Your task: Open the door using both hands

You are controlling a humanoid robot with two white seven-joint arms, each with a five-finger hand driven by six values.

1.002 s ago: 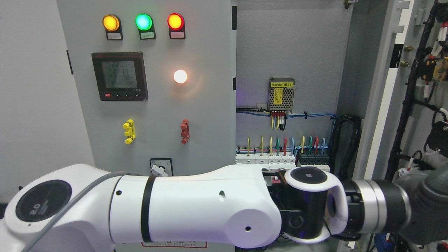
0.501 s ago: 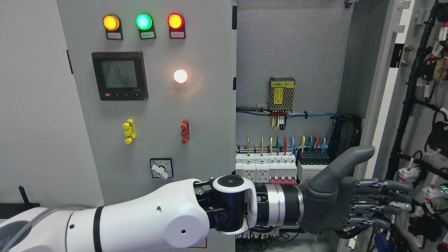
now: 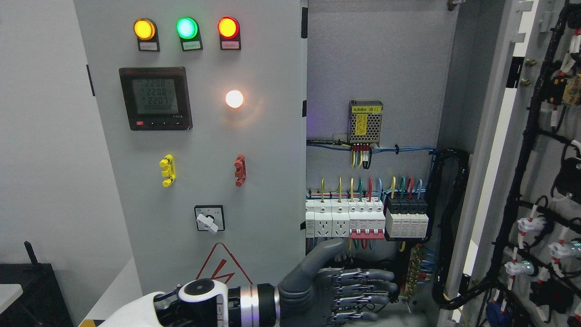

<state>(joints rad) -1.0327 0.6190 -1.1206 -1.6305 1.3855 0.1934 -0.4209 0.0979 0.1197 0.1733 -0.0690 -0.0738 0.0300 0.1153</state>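
The grey electrical cabinet has its right door (image 3: 535, 150) swung wide open at the picture's right, its inner face lined with black cable looms and small parts. The left door panel (image 3: 199, 150) stays flat and closed, carrying lamps, a meter and switches. My left hand (image 3: 340, 290), dark grey on a white arm from the lower left, sits low in front of the open compartment, fingers stretched out flat and thumb up, holding nothing. It touches neither door. My right arm does not show.
Inside the open compartment are a row of breakers (image 3: 367, 220), a small power supply (image 3: 365, 122) and coloured wires. A thick black cable bundle (image 3: 447, 227) hangs along the right side. A black box (image 3: 32, 290) stands at the lower left.
My left arm has pulled back down and to the left, away from the open right door. The hand, earlier at that door's edge, now hangs low below the breakers.
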